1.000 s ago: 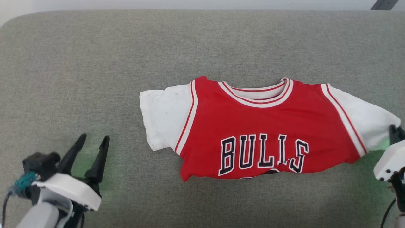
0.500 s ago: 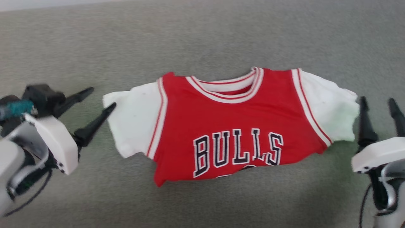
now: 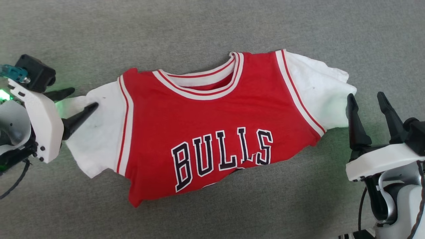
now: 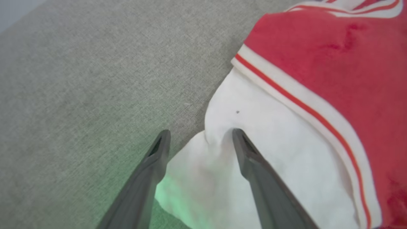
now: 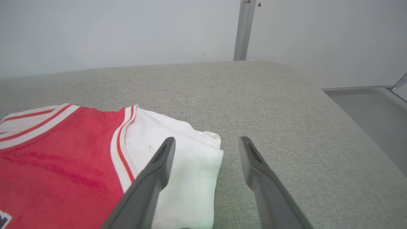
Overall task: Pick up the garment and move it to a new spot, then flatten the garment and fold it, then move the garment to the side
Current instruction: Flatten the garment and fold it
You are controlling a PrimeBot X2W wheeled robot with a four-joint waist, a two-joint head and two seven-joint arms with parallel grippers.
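Note:
The garment (image 3: 212, 132) is a red jersey with white sleeves, striped trim and black-white "BULLS" lettering, lying front-up on the grey surface. My left gripper (image 3: 83, 98) is open at its left sleeve. In the left wrist view the sleeve's edge (image 4: 203, 165) lies between the fingers of the left gripper (image 4: 200, 133), one finger pressing a dent into the white cloth. My right gripper (image 3: 365, 96) stands open just beside the right sleeve (image 3: 318, 86). In the right wrist view one finger of the right gripper (image 5: 207, 140) overlaps the sleeve (image 5: 190, 165); the other is over bare surface.
A wide grey woven cushion surface (image 3: 212, 26) carries the jersey, with bare fabric all around it. In the right wrist view its right edge (image 5: 330, 95) drops off to a floor, and a white wall with a metal post (image 5: 241, 31) stands behind.
The head camera has tipped down and shifted. My left gripper has swung in from the lower left onto the left sleeve's edge. My right gripper has opened beside the right sleeve.

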